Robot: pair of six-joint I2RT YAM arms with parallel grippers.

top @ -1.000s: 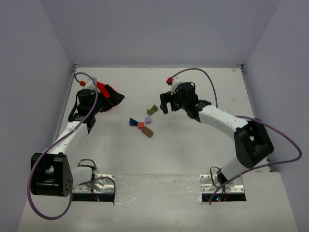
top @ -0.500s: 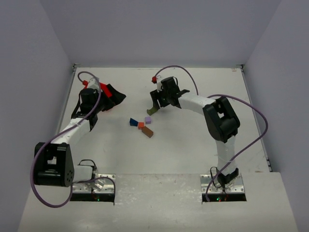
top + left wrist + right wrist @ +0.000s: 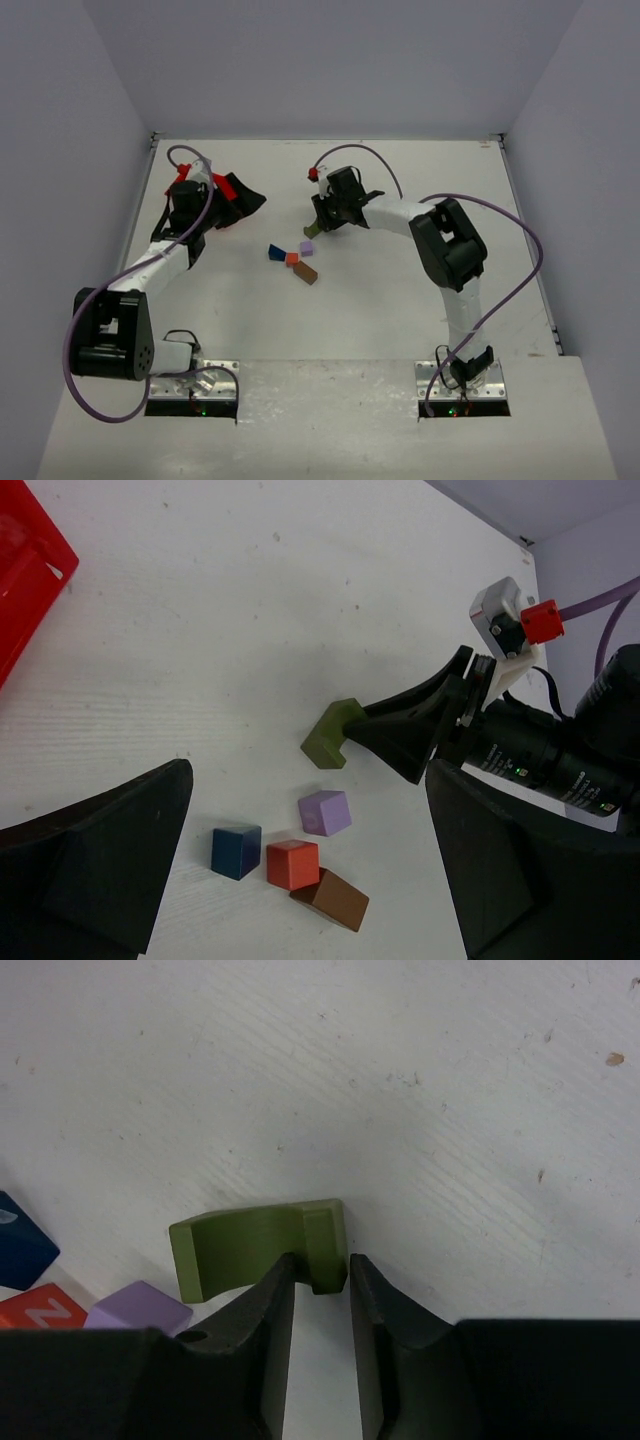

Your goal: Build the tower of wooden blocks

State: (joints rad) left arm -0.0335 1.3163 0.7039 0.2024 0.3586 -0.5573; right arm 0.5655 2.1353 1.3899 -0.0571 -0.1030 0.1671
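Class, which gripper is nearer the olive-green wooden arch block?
Right. The right gripper clasps one end of the olive-green wooden arch block; the left gripper hangs open, to its left.

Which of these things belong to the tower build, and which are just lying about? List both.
For the tower: olive-green block, lilac block, orange-red block, brown block, dark blue block.
Lying about: red bin.

Arch block (image 3: 326,744) sits behind 4-blk cluster (image 3: 291,864), w/ bin (image 3: 26,572) far left.
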